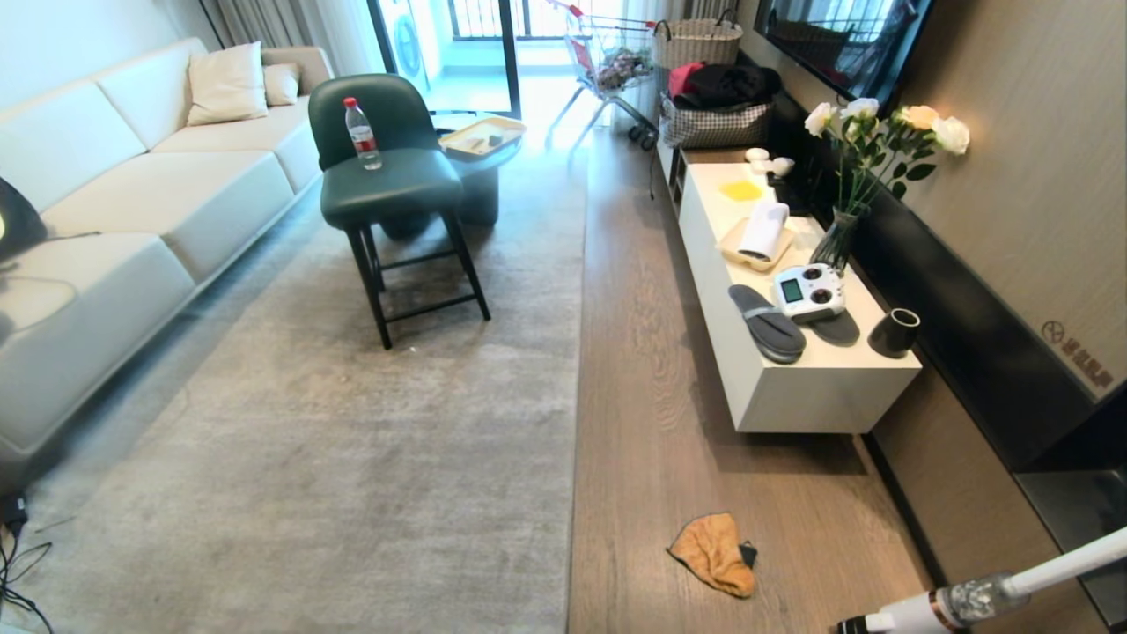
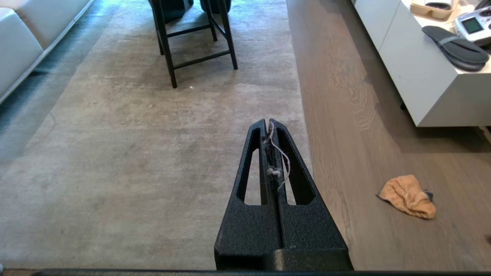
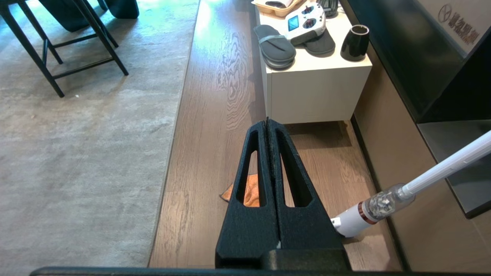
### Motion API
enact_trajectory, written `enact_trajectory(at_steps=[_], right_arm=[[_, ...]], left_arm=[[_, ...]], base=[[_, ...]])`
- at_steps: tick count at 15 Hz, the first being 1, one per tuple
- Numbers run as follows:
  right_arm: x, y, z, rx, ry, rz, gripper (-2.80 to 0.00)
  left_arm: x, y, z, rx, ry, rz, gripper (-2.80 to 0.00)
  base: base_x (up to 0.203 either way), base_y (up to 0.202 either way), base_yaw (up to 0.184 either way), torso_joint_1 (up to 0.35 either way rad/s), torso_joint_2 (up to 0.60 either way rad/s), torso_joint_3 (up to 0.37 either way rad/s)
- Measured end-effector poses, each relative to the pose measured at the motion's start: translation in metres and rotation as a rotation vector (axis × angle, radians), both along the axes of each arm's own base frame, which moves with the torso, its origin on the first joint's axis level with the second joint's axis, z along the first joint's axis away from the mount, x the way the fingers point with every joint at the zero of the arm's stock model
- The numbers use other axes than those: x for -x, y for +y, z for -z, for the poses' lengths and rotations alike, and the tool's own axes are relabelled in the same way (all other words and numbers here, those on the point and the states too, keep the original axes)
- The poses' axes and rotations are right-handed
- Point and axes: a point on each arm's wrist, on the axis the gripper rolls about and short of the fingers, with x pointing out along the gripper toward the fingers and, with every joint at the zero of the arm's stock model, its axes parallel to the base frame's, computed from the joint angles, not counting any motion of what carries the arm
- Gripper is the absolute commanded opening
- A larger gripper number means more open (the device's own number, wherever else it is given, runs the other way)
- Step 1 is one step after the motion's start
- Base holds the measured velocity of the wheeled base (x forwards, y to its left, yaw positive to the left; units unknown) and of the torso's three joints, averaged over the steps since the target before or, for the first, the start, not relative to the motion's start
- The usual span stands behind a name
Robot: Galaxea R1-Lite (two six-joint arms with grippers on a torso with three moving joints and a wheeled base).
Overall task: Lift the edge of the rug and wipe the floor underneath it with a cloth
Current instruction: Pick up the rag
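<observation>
One cloth (image 1: 715, 553), orange-tan with a dark trim at one corner, is seen crumpled on the floor (image 1: 651, 423) in the lower centre-right of the head view, well apart from the rug edge (image 1: 577, 370), which runs straight down the middle of that frame and lies flat. One large pale rug (image 1: 352, 458) fills the lower left. Two grippers are shown, each only in its own wrist view: the left gripper (image 2: 267, 124) is held above the rug near its border with both fingers pressed together, a few strands of fluff caught between them, and the right gripper (image 3: 267, 123) is held above the bare planks, its fingers likewise pressed together, with the cloth partly hidden behind it. Nothing is held by either.

One green chair (image 1: 387, 176) stands on the rug in the upper centre-left, with one bottle (image 1: 362, 134) on its seat. One white sofa (image 1: 132, 202) occupies the left side. On the one low white cabinet (image 1: 819, 387) at the right, two dark slippers (image 1: 768, 322), one remote controller (image 1: 810, 292), one black cup (image 1: 894, 332) and one vase of flowers (image 1: 867, 167) are counted. One white vacuum wand (image 1: 995, 590) crosses the lower right corner.
</observation>
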Motion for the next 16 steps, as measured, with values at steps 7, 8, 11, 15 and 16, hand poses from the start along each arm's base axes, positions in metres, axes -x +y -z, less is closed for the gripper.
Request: enact_trajectory(at_steps=[7, 8, 11, 15, 16], right_arm=[[0.0, 0.0, 0.0, 0.0, 0.0, 0.0, -2.8], [0.0, 0.0, 0.0, 0.0, 0.0, 0.0, -2.8], [0.0, 0.0, 0.0, 0.0, 0.0, 0.0, -2.8], [0.0, 0.0, 0.0, 0.0, 0.0, 0.0, -2.8], [0.0, 0.0, 0.0, 0.0, 0.0, 0.0, -2.8]], left_arm=[[0.0, 0.0, 0.0, 0.0, 0.0, 0.0, -2.8], [0.0, 0.0, 0.0, 0.0, 0.0, 0.0, -2.8], [0.0, 0.0, 0.0, 0.001, 0.0, 0.0, -2.8], [0.0, 0.0, 0.0001, 0.0, 0.001, 0.0, -2.8], [0.0, 0.0, 0.0001, 0.001, 0.001, 0.0, -2.8]], base=[[0.0, 0.0, 0.0, -0.172, 0.53, 0.353], [0.0, 0.0, 0.0, -0.155, 0.5, 0.351], [0.0, 0.0, 0.0, -0.132, 0.49, 0.364], [0.0, 0.0, 0.0, -0.095, 0.47, 0.371], [0.0, 0.0, 0.0, -0.061, 0.44, 0.375]])
